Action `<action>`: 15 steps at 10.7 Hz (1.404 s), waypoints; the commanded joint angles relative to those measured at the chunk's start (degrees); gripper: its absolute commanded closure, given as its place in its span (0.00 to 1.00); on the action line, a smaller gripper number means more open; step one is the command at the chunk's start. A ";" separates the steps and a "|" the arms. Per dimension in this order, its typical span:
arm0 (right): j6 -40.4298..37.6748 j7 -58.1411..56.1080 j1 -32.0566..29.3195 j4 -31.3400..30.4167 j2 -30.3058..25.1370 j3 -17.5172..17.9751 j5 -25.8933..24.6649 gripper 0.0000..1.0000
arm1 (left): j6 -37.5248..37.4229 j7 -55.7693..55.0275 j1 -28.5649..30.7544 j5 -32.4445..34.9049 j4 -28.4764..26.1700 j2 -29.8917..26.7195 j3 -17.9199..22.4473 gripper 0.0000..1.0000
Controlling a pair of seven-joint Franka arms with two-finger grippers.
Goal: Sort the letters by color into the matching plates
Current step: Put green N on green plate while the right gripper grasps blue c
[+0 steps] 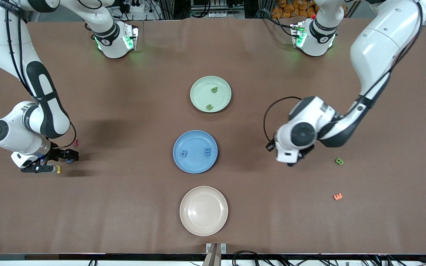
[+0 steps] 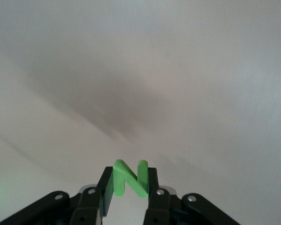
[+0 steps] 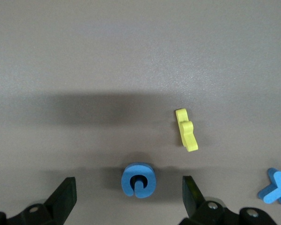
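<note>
Beige plate [image 1: 203,211] empty; blue plate [image 1: 195,152] holds two blue letters [image 1: 208,152], green plate [image 1: 210,94] two green. My left gripper [image 2: 130,187] pinches a green N [image 2: 129,178]; right gripper [image 3: 129,197] spread around a blue letter [image 3: 138,180].

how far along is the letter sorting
Done: two green letters lie in the pale green plate, two blue letters in the blue plate. In hand: left pincer grips a green N; right pincer is open around a blue letter. Left: green 8, orange E, yellow letter, blue X.
</note>
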 commanded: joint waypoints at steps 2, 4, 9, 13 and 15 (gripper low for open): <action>2.51 -0.85 -1.33 -1.26 -0.13 1.26 -0.33 0.01 | -4.19 -9.90 -11.95 -6.85 -0.75 -1.17 -0.43 1.00; 3.47 -0.85 -1.24 -1.34 0.49 1.26 -0.33 0.02 | -4.19 -13.24 -17.84 -8.08 -0.57 -1.26 -0.52 1.00; 6.29 -0.94 -1.59 -3.63 0.75 1.26 -0.33 0.05 | -4.19 -16.41 -33.84 -15.91 0.66 0.15 0.10 1.00; 6.20 -2.95 -2.20 -3.72 0.23 1.35 -0.33 0.31 | -3.48 -16.77 -38.97 -16.79 1.19 0.15 5.28 1.00; 6.20 -3.05 -2.30 -3.72 0.23 1.35 -0.24 0.43 | -2.61 -16.69 -38.88 -16.79 2.41 0.15 7.20 1.00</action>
